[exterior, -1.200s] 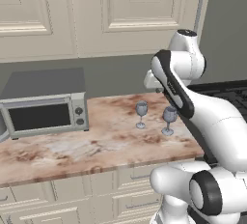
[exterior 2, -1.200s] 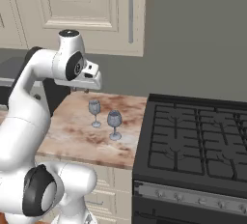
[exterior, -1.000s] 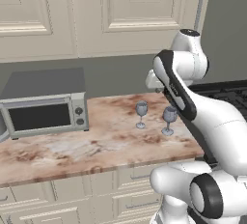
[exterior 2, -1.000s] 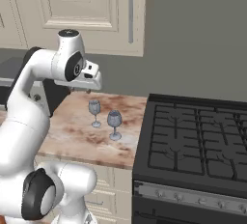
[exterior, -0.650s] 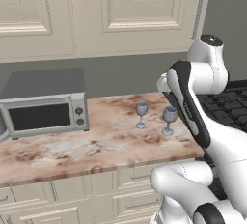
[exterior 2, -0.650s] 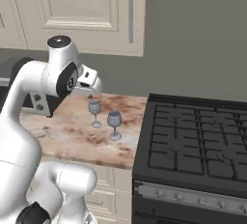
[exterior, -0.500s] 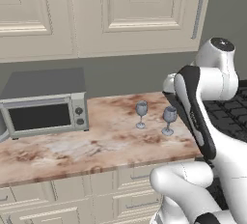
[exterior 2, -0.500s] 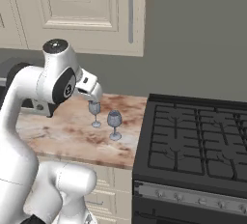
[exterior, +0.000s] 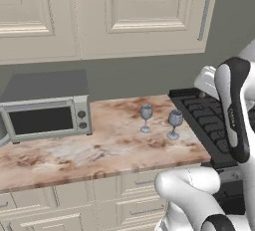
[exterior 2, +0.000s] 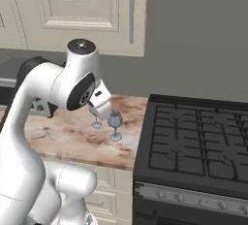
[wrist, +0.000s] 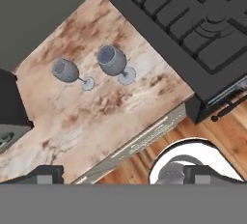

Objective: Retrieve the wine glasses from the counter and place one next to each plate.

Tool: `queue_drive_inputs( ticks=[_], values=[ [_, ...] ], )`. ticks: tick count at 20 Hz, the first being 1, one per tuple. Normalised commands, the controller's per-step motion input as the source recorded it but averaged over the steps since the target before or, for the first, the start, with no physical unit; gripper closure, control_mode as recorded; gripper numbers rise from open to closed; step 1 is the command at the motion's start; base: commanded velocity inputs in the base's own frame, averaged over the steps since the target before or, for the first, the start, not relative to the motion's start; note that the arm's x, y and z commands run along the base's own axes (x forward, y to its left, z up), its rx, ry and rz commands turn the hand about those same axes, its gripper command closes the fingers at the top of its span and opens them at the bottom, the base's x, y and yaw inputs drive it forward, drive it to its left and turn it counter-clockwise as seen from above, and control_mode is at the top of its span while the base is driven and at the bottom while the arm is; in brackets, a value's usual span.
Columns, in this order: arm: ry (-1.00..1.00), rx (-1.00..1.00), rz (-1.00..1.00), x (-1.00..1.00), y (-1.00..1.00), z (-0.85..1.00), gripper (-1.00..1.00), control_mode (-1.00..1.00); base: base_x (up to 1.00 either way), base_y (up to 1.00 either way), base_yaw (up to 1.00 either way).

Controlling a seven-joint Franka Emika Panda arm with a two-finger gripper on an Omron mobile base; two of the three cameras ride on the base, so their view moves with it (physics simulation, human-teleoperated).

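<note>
Marbled brown-and-pink counter (exterior: 99, 150) in the left base view carries a microwave (exterior: 45, 118) at its left and two wine glasses, the left glass (exterior: 146, 117) and the right glass (exterior: 174, 124), standing upright near each other just beside the stove (exterior: 209, 125). Seen from the right base view, the white arm hides part of the left glass (exterior 2: 97, 122), while the right glass (exterior 2: 115, 124) stands clear near the black stove (exterior 2: 193, 141). Looking down in the hand view, both glasses (wrist: 67, 72) (wrist: 114, 62) stand untouched on the counter (wrist: 96, 117), and the gripper (wrist: 116, 175) hangs well above them, its jaws spread.
</note>
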Motion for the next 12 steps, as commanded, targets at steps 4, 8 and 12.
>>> queue_drive_inputs(
  ticks=[4, 8, 12],
  values=[
    [0.2, 0.48, -0.31, -0.14, -0.33, -0.12, -1.0, -1.0, 0.0, 0.0, 0.0],
    [-0.01, 0.45, -0.22, -0.03, -0.16, -0.59, -1.0, -1.0, 0.0, 0.0, 0.0],
    [0.0, 0.4, -0.29, -0.03, -0.1, -0.67, -1.0, -1.0, 0.0, 0.0, 0.0]
  ],
)
